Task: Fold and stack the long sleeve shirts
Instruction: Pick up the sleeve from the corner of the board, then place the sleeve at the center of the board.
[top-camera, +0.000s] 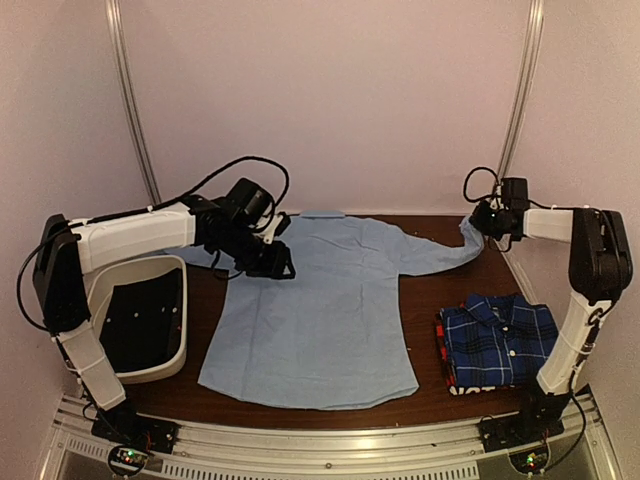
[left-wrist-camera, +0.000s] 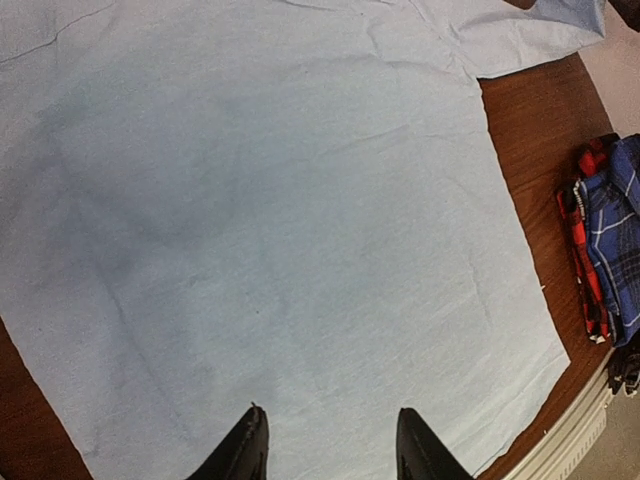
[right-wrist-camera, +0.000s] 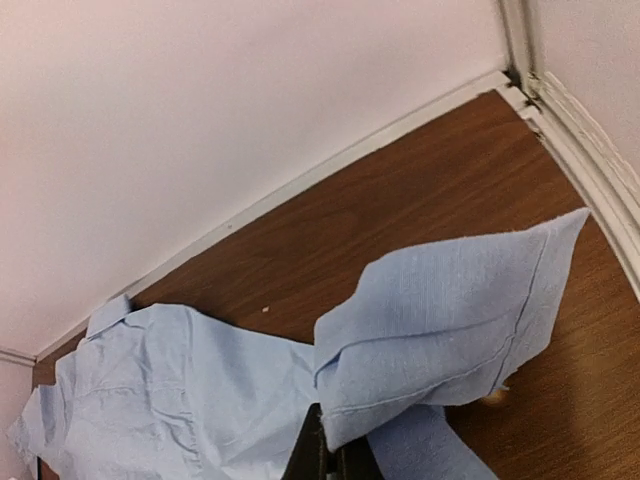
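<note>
The cuff of the light blue shirt (top-camera: 310, 320) is pinched aloft by the right hand (top-camera: 482, 222), while the spread left hand (left-wrist-camera: 330, 440) is held over its body on the counter (top-camera: 450, 285).

arms (top-camera: 130, 232): white shells, black joints | cables (top-camera: 250, 158): black | left tool (left-wrist-camera: 330, 412): black

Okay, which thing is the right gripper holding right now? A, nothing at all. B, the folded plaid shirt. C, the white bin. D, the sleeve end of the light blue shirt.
D: the right gripper is shut on the sleeve cuff of the light blue shirt; the right wrist view shows that cloth pinched between its fingers.
</note>
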